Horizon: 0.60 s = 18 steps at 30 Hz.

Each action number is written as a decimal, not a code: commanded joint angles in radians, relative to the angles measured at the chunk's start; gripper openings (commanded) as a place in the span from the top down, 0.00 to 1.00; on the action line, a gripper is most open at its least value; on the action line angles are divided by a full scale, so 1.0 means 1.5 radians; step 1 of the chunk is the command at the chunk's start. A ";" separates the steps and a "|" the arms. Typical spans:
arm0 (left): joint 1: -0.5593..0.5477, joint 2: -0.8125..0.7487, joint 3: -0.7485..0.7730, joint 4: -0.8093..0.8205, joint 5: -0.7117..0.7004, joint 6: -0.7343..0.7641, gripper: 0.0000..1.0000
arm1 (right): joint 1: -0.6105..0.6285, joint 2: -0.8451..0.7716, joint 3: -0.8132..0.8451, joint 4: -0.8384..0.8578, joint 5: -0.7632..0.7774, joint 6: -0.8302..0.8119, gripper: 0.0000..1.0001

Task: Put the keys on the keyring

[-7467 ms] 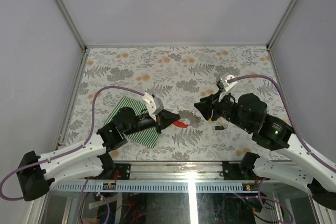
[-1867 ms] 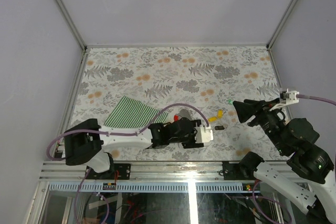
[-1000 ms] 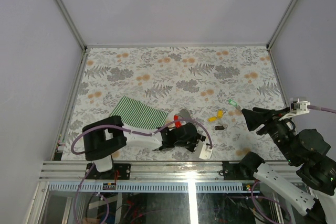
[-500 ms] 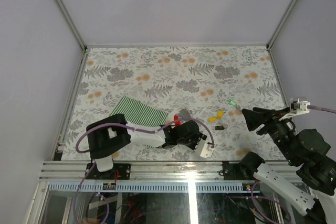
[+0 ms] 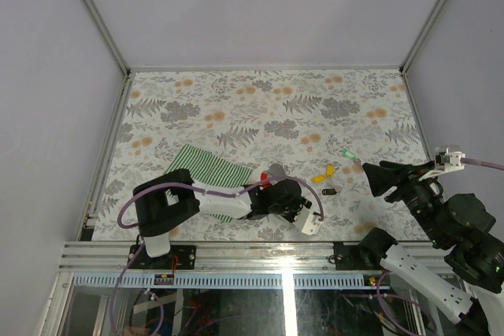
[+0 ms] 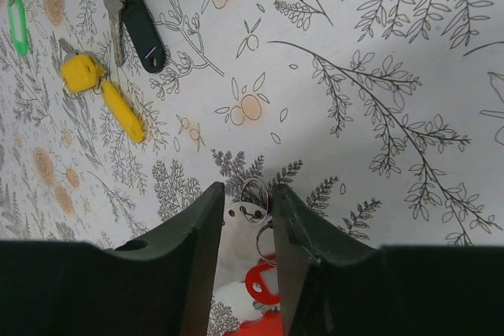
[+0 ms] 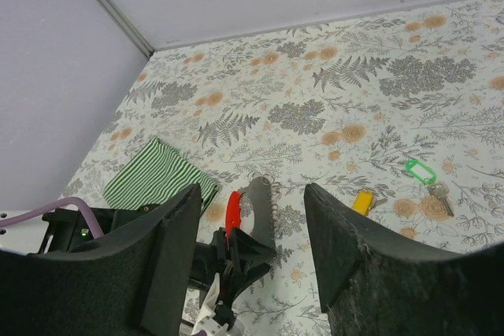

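left claw (image 6: 246, 191) closing on keyring (image 6: 257, 194), pretty close to worktop (image 5: 236, 100) front edge; right claw (image 7: 252, 191) apart, keys (image 6: 83, 73) in open patch between em

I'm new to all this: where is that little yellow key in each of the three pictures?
Top view: yellow key, right of centre, towards the near edge.
Left wrist: yellow key, upper left.
Right wrist: yellow key, lower right.
Shared landmark: the green tag lies close beside it in all three.

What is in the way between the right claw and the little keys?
Nothing I can see. The right claw hangs open near the green key, yellow key and dark key, only patterned table between.
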 commanded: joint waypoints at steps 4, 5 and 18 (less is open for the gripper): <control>0.011 0.013 0.019 -0.036 -0.001 0.018 0.73 | -0.001 0.000 0.006 0.020 0.016 -0.016 0.38; 0.011 0.012 0.019 -0.038 0.000 0.018 0.74 | -0.002 0.001 0.006 0.020 0.016 -0.016 0.38; 0.013 0.009 0.024 -0.051 -0.006 -0.002 0.93 | -0.001 0.000 0.005 0.022 0.012 -0.015 0.38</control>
